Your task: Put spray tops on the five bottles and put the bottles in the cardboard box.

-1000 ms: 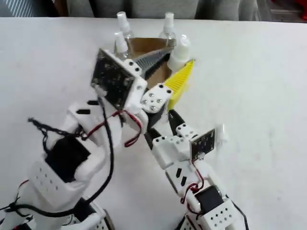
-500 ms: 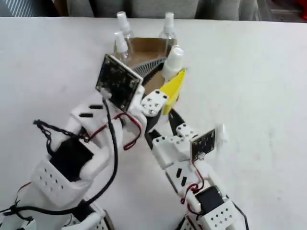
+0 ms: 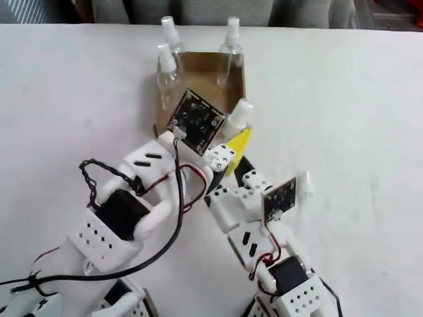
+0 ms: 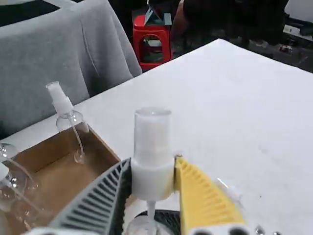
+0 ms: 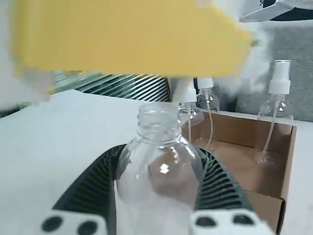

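Observation:
My left gripper (image 4: 151,169) is shut on a white spray top (image 4: 152,147), pinched between its grey and yellow fingers (image 3: 238,140). The top's tube hangs down in the open neck of a clear bottle (image 5: 159,142). My right gripper (image 5: 159,172) is shut on that bottle's body and holds it upright beside the near edge of the cardboard box (image 3: 198,74). In the high view the left arm covers the right gripper and the bottle. Three bottles with spray tops (image 3: 166,66) (image 3: 170,33) (image 3: 231,36) stand in the box.
A small pale spray top (image 3: 305,185) lies on the white table (image 3: 350,105) to the right of the right arm. Grey chairs stand behind the far table edge. Both arms crowd the middle near the box.
My left arm has drawn back from over the box toward the near side, bringing the spray top down and over the bottle in the right gripper. The right arm has stayed put.

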Action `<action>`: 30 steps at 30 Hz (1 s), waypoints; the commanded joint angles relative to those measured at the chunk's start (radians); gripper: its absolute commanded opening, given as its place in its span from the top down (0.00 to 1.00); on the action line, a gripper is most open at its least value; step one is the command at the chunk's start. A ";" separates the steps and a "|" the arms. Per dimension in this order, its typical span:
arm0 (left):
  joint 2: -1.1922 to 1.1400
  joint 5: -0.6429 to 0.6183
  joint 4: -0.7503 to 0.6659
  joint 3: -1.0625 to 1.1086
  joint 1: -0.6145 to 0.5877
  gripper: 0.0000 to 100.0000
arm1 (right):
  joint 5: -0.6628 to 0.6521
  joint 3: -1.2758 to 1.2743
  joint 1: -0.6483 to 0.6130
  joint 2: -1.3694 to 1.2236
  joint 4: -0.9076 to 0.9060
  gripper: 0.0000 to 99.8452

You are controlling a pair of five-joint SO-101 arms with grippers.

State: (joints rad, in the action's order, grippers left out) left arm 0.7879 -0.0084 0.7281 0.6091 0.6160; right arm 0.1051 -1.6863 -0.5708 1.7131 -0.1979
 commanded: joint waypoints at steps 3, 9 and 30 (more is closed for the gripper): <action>0.133 0.011 -0.031 0.083 -0.008 0.98 | -0.005 -0.009 0.007 0.012 -0.001 0.98; 0.254 0.012 -0.158 0.259 -0.013 0.88 | -0.002 -0.009 0.007 0.012 -0.001 0.98; 0.538 0.011 0.055 0.298 -0.013 0.79 | 0.002 0.002 0.096 0.012 0.007 0.98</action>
State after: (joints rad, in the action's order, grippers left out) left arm 1.2605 -0.0084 0.7020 0.9145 0.6130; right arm 0.1051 -1.6863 -0.5033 1.7131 -0.1979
